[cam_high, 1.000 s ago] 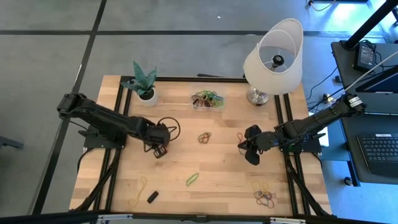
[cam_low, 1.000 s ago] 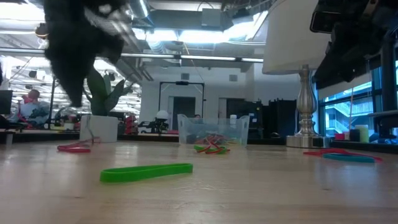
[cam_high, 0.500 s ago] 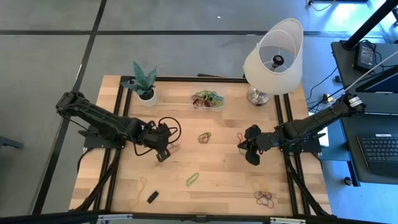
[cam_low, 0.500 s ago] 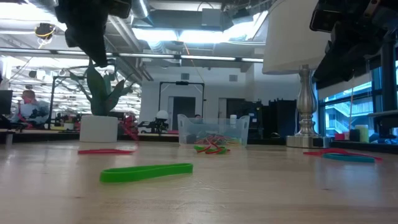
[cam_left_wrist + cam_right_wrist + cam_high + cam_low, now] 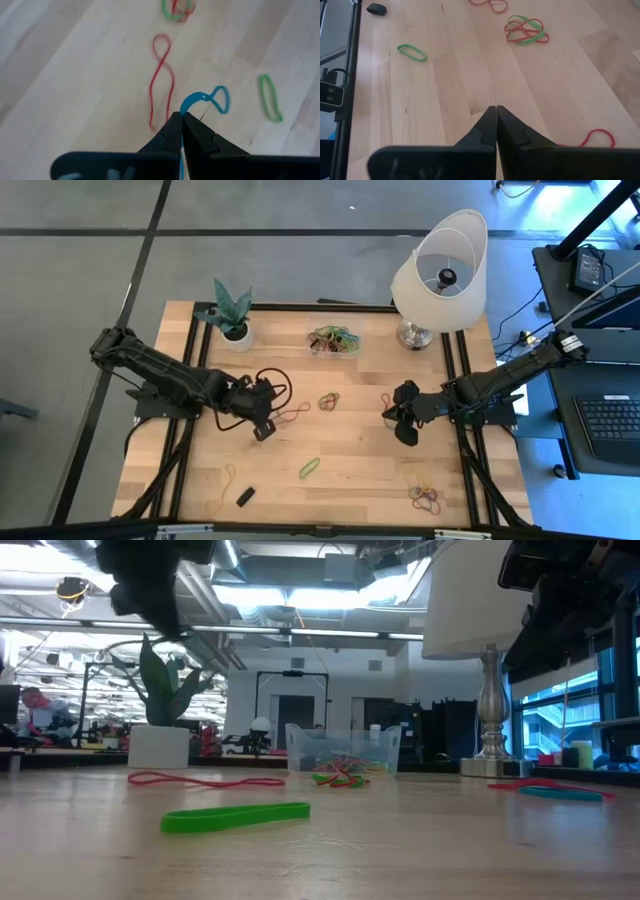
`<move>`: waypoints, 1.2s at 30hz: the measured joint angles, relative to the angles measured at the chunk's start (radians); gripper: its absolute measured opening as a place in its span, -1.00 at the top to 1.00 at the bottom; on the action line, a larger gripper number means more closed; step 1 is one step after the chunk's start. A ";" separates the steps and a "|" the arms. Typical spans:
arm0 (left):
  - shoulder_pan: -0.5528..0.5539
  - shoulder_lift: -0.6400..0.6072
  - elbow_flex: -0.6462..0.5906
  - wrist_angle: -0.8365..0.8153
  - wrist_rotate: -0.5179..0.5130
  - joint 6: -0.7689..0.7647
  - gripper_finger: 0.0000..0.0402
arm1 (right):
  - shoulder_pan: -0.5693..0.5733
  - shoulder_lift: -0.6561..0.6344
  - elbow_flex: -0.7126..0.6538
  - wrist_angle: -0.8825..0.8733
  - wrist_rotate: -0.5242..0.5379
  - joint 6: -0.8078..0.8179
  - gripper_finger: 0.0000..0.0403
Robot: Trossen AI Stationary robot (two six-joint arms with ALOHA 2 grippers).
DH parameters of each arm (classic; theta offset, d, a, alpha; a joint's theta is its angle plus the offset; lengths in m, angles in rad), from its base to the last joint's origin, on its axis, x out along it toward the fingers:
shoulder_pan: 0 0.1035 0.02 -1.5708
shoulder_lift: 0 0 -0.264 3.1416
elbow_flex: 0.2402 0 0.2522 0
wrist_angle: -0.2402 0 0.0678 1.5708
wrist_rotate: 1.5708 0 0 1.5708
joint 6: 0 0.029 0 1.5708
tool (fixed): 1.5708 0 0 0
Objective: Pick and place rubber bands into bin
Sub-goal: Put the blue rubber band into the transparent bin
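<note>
My left gripper (image 5: pixel 264 424) (image 5: pixel 179 116) hangs above the table's left middle, shut on a blue rubber band (image 5: pixel 202 97). A long red rubber band (image 5: pixel 290 417) (image 5: pixel 162 80) lies flat on the wood just beyond its fingertips. The clear bin (image 5: pixel 333 342) (image 5: pixel 343 750) stands at the far middle with several bands inside. My right gripper (image 5: pixel 390 414) (image 5: pixel 496 108) waits shut and empty over the right middle. Loose bands lie about: a green-and-red cluster (image 5: pixel 329 401), a single green one (image 5: pixel 309 468) (image 5: pixel 235 815), and a red one (image 5: pixel 592 137) by the right gripper. My left gripper pinches one end of the blue rubber band (image 5: pixel 186 107) between its two fingertips, slanting down from above. The rest of the band curls out past the tips as a small loop (image 5: pixel 220 99), clear of the table.
A white plant pot (image 5: pixel 236 335) stands at the far left and a lamp (image 5: pixel 440 270) at the far right. A mixed cluster of bands (image 5: pixel 425 495) lies near right. A yellow band (image 5: pixel 222 488) and a small black block (image 5: pixel 245 496) lie near left.
My left gripper has risen and shifted a little toward the table's right, staying shut. The red band, bunched under it a second ago, was drawn along with it and now lies stretched flat on the table.
</note>
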 joint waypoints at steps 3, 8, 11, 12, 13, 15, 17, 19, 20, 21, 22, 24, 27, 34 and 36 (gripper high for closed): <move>0.028 0.000 0.000 0.065 -0.016 0.056 0.99 | 0.000 0.000 0.000 0.000 0.003 0.000 0.99; 0.139 0.000 0.001 0.135 -0.001 0.165 0.99 | 0.000 0.000 0.000 0.000 0.051 0.001 0.99; 0.239 0.008 0.020 0.145 0.050 0.292 0.99 | -0.006 0.000 0.000 0.001 0.053 0.001 0.99; 0.278 0.019 0.041 0.144 0.070 0.348 0.99 | -0.008 0.000 0.000 0.001 0.053 0.001 0.99; 0.318 0.031 0.064 0.144 0.088 0.406 0.99 | -0.010 0.000 0.000 0.001 0.053 0.003 0.99; 0.398 0.066 0.128 0.138 0.119 0.529 0.99 | -0.018 0.000 0.000 0.001 0.054 0.003 0.99; 0.478 0.119 0.209 0.142 0.144 0.652 0.99 | -0.029 0.000 0.000 0.001 0.054 0.004 0.99; 0.552 0.186 0.305 0.139 0.167 0.773 0.99 | -0.045 0.000 0.000 0.002 0.057 0.009 0.99; 0.588 0.224 0.356 0.142 0.183 0.829 0.99 | -0.053 0.000 0.000 0.001 0.064 0.018 0.99; 0.619 0.263 0.406 0.142 0.201 0.880 0.99 | -0.060 0.000 0.000 0.002 0.074 0.032 0.99; 0.648 0.304 0.456 0.134 0.217 0.928 0.99 | -0.067 0.000 0.000 0.002 0.085 0.042 0.99; 0.697 0.395 0.559 0.137 0.249 1.004 0.99 | -0.080 0.000 0.000 0.002 0.103 0.062 0.99; 0.749 0.520 0.689 0.130 0.259 1.083 0.99 | -0.101 0.000 0.000 0.001 0.107 0.087 0.99; 0.796 0.737 0.807 0.117 0.334 1.201 0.98 | -0.150 0.000 0.000 0.001 0.107 0.144 0.99; 0.801 0.782 0.809 0.112 0.351 1.206 0.98 | -0.163 0.000 0.000 0.001 0.107 0.164 0.99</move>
